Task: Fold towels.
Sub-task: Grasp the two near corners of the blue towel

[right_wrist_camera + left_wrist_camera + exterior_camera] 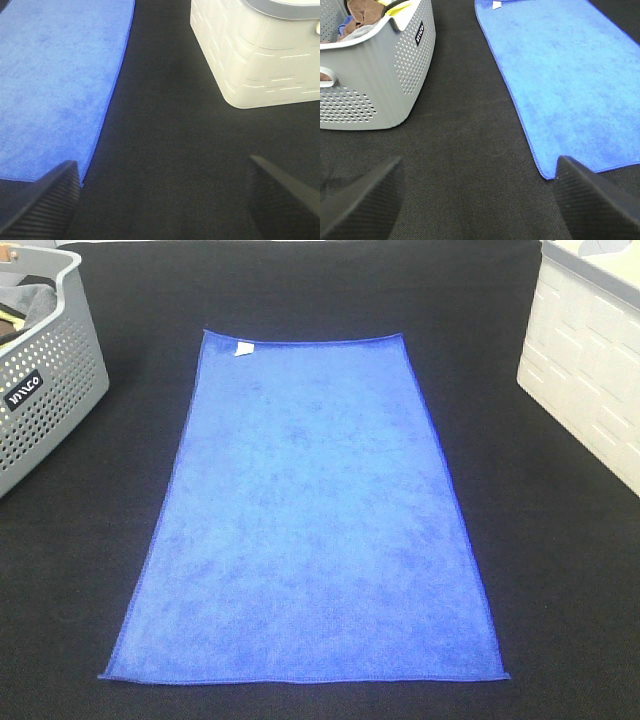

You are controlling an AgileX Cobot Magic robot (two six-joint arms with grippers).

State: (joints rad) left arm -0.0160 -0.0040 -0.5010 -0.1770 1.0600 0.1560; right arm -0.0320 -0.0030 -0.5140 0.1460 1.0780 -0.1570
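A royal-blue towel (310,510) lies spread flat and unfolded in the middle of the black table, long side running away from the camera, a small white tag (243,348) at its far left corner. Neither arm shows in the high view. My left gripper (480,200) hovers open over bare black cloth just off the towel's (570,80) near left corner, nothing between its fingers (365,202). Open too is my right gripper (165,197), above the black surface beside the towel's (55,85) near right corner, its one finger (42,202) overlapping that corner in the view.
A grey perforated basket (55,400) holding mixed cloths stands at the far left, also seen in the left wrist view (375,75). A white bin (590,370) stands at the far right, close to the right gripper's side (255,55). Black cloth covers the table (560,570).
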